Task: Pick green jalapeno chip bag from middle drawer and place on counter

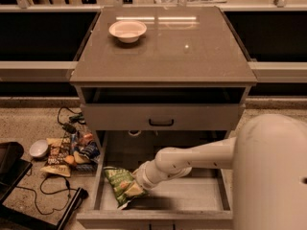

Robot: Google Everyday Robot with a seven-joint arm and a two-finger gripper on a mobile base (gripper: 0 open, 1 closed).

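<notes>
The green jalapeno chip bag lies crumpled at the front left of the open middle drawer, against its left wall. My gripper reaches down into the drawer from the right on a white arm. Its tip is right at the bag's right edge, touching or overlapping it. The fingers are hidden behind the wrist and the bag. The counter is the glossy grey-brown top of the cabinet above the drawers.
A pale bowl stands on the counter's back left. A closed drawer front with a black handle sits above the open drawer. Snack packets, a small bowl and cables lie on the floor at left. My white arm fills the lower right.
</notes>
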